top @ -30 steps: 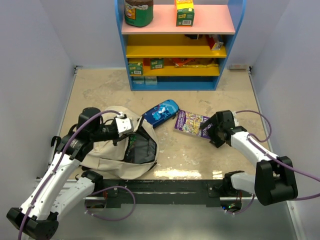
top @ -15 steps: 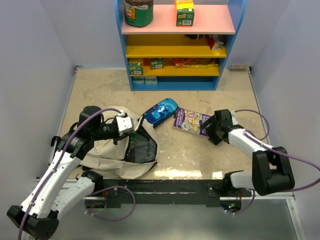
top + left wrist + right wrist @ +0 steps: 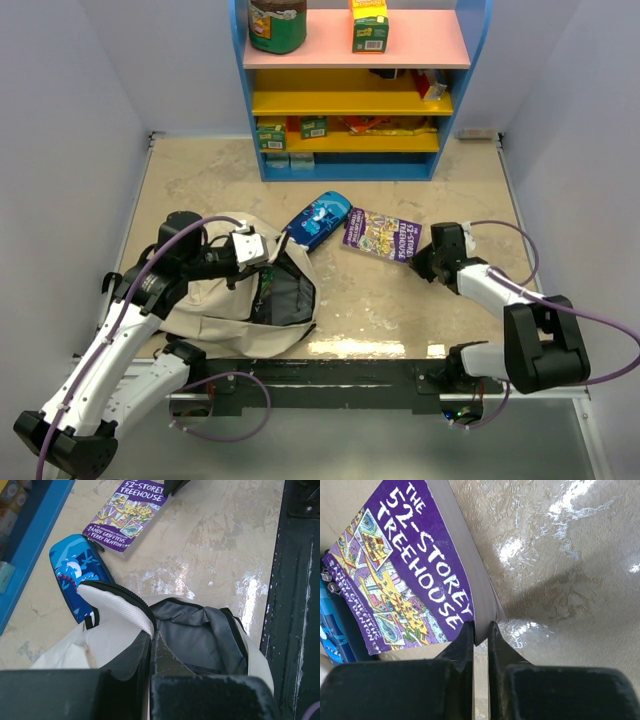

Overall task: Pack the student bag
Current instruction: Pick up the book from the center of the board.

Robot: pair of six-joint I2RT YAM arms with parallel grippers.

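The student bag, cream canvas with black zipper trim, lies at the front left with its mouth open and its grey lining showing. My left gripper is shut on the bag's upper rim and holds it up. A purple paperback, "The 52-Storey Treehouse", lies flat to the right of the bag. My right gripper is shut on the book's near corner, one finger on the cover and the other on the page side. A blue pencil case lies between the bag and the book, touching the book's left edge.
A blue shelf unit with yellow and pink boards stands at the back, holding jars, boxes and snack packets. The black mounting rail runs along the near edge. White walls close in on both sides.
My right gripper has gone from open to shut on the book's corner. The book has slid a little left and away, up against the pencil case. The left arm has not moved.
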